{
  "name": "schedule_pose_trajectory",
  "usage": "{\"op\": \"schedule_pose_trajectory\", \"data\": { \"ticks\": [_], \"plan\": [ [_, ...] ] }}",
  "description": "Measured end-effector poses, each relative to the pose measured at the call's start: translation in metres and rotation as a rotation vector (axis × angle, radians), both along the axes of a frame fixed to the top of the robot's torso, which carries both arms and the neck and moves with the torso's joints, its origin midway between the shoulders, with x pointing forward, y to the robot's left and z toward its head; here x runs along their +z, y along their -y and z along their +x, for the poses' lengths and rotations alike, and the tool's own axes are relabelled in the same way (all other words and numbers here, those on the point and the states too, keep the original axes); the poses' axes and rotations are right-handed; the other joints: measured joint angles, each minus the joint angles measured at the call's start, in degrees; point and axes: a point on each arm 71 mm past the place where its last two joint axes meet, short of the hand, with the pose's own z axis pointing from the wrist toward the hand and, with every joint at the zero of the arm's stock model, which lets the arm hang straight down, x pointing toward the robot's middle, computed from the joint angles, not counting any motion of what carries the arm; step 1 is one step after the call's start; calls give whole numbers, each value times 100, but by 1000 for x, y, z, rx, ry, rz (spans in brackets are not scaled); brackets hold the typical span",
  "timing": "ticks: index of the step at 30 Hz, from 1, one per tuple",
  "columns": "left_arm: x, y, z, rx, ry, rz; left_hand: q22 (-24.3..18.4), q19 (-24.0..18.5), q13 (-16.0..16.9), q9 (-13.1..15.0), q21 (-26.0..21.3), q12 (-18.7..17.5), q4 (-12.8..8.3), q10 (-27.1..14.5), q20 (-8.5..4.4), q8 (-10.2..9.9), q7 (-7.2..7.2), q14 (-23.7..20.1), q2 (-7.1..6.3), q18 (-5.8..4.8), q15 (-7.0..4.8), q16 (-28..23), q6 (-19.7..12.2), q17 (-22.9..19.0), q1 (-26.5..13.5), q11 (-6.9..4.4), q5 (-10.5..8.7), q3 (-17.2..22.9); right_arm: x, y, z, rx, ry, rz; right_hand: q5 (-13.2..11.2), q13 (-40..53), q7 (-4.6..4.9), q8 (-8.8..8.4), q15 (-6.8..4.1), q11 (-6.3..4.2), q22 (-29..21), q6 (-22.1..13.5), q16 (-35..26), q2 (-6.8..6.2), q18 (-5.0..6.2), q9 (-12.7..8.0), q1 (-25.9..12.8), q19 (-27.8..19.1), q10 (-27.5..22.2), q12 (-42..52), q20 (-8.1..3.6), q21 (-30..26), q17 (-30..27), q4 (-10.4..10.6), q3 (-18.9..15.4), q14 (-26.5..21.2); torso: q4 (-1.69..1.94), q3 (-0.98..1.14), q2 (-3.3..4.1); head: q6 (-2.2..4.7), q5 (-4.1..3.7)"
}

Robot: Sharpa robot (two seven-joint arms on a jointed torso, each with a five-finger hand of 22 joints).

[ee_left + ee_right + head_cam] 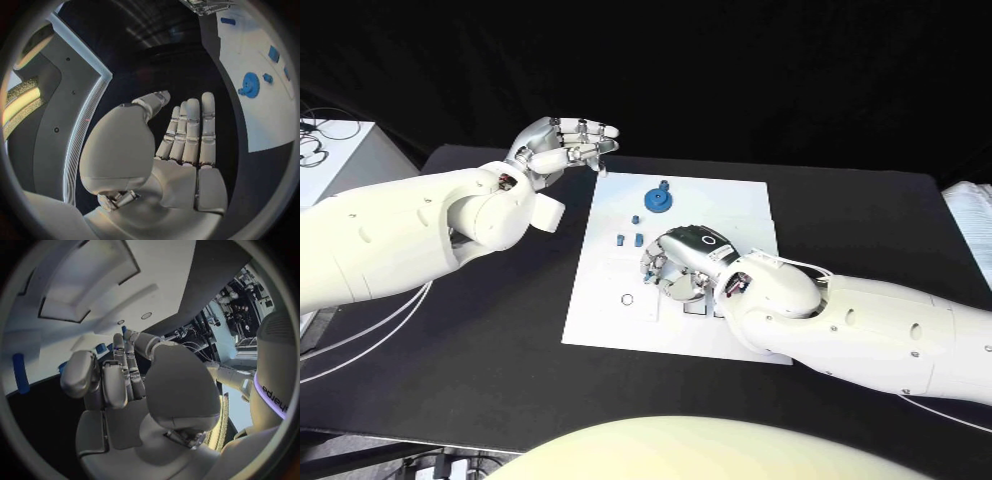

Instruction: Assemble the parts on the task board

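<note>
black tabletop | white task board mid-frame carries blue gear upper centre, small blue parts below | right hand covers board centre, grip unclear | left hand upper left, fingers apart, holding nothing

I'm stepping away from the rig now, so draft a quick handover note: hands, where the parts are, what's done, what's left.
Left hand: raised beyond the task board's far left corner, fingers apart, holding nothing.
Right hand: low over the middle of the board, fingers curled; whether it holds a part cannot be told.
Parts: the blue gear lies on the far part of the board; small blue pieces lie beside the right hand.
Done: nothing plainly assembled.
Left: fit the gear and the small pieces.
</note>
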Motion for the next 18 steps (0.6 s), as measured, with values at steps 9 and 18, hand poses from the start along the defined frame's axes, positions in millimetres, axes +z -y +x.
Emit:
{"op": "schedule_pose_trajectory", "data": {
  "ticks": [9, 18],
  "plan": [
    [0, 0, 0, 1, -3, -1, 0, 0, 0, 0, 0, 0, 0, 0, 0, 0, 0, 0, 0, 0, 0, 0, 0, 0, 0, 0, 0, 0, -3, 0, -1, 3, 0, -25, 25, 2, -3, -4, 1, 1, 7, -15, 0, 0, 0, 7, 0, 0, 20, -22, 0, 0, 0, 0, -1, 1, -1, 0, 0, -14, 5],
    [0, 0, 0, 2, -6, -3, -8, 0, -1, 0, -24, 0, 0, 0, 0, 0, 0, 0, 0, 0, 0, 0, 0, 1, 0, 0, 0, 0, -4, -1, 0, 2, 9, -37, 25, 6, 13, -6, 1, -7, 7, -7, 0, 1, 0, 9, 1, 0, 28, -20, 0, 0, 0, 0, -2, 1, -3, 0, 0, -22, 3]
  ]
}}
